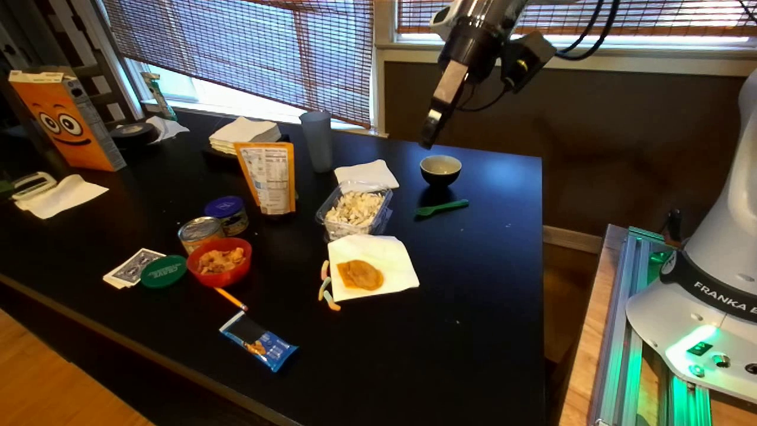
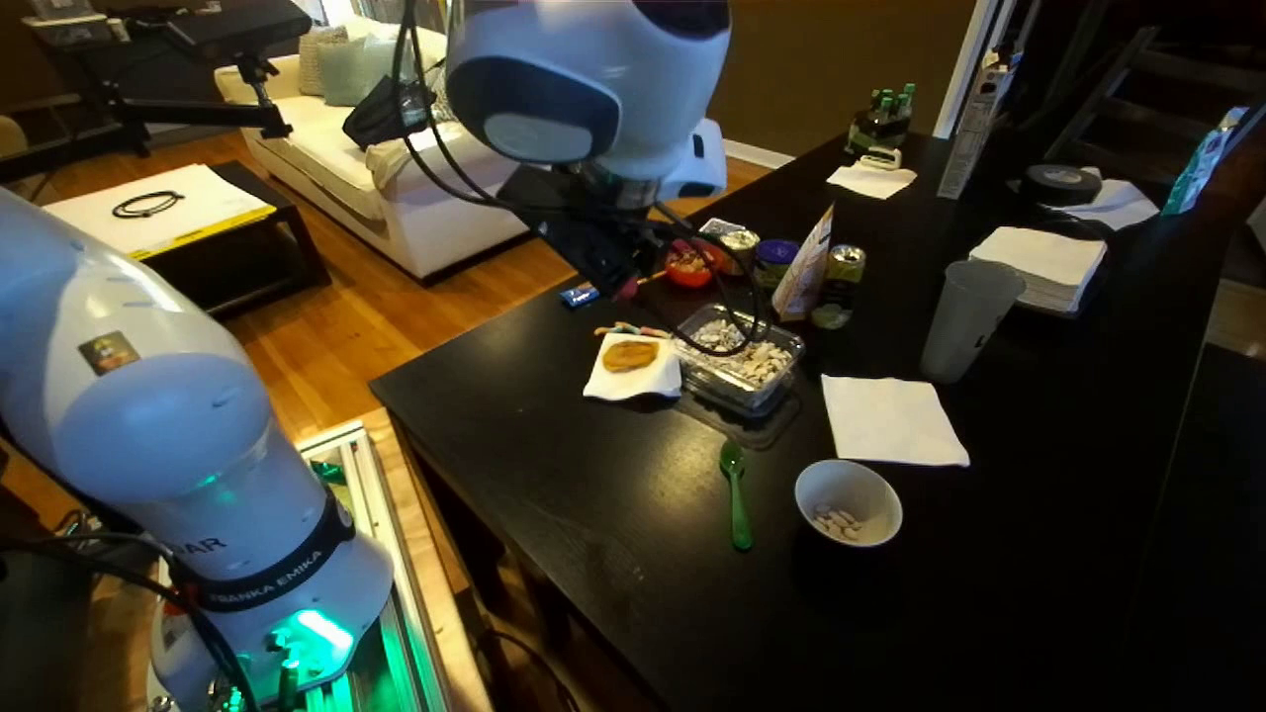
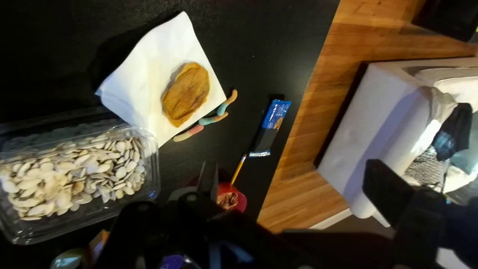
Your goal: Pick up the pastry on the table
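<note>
- The gripper has its two fingers wide apart, and nothing is held between them.
- The pastry lies flat on the white napkin, which is on the table; it is nearer to the napkin's side where the gummy worms lie.
- In both exterior views the gripper is high over the table and well apart from the pastry, so a descent seems to be needed.
- In the wrist view the pastry is up and to the left from the gap between the fingers, while behind this gap one sees the floor; the tool should probably first shift toward the napkin.
- The long axis of the pastry runs steeply there, from upper right to lower left, and the fingers stand roughly side by side; the grip would then cross the shorter width, though a small turn may make it more square.
- The clear box is just beside the napkin, so one finger could come near it.
</note>
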### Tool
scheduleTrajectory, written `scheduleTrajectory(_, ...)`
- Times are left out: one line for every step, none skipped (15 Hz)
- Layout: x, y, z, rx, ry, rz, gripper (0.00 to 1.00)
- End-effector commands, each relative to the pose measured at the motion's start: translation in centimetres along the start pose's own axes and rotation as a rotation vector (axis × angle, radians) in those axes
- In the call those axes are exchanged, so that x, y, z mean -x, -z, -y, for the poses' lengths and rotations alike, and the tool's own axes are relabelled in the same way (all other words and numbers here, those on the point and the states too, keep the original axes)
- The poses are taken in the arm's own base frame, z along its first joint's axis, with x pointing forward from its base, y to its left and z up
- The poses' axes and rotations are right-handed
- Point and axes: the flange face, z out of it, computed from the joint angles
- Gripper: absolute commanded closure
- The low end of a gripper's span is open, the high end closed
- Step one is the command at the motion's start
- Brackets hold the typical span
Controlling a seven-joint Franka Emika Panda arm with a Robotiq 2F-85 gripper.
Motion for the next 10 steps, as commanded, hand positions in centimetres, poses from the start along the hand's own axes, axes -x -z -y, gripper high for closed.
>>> scheduleTrajectory(0.6, -4.8, -4.1, -0.081, 0.012, 0.004, 0.00)
scheduleTrajectory(1.1, -5.7, -5.2, -0.109, 0.001, 0.002, 0.00)
scheduleTrajectory(1.9, -7.1, -6.5, -0.142, -0.023, 0.005, 0.06)
scheduleTrajectory(2.5, -8.1, -7.6, -0.160, -0.041, 0.011, 0.04)
scheduleTrajectory(3.0, -9.1, -8.6, -0.177, -0.061, 0.023, 0.09)
scheduleTrajectory(3.4, -10.1, -9.5, -0.190, -0.080, 0.039, 0.26)
scheduleTrajectory(3.7, -10.9, -10.3, -0.191, -0.097, 0.061, 0.34)
scheduleTrajectory(3.7, -11.7, -11.0, -0.187, -0.110, 0.084, 0.36)
scheduleTrajectory(3.6, -12.3, -11.6, -0.166, -0.123, 0.108, 0.42)
scheduleTrajectory(3.5, -12.4, -12.1, -0.141, -0.124, 0.118, 0.51)
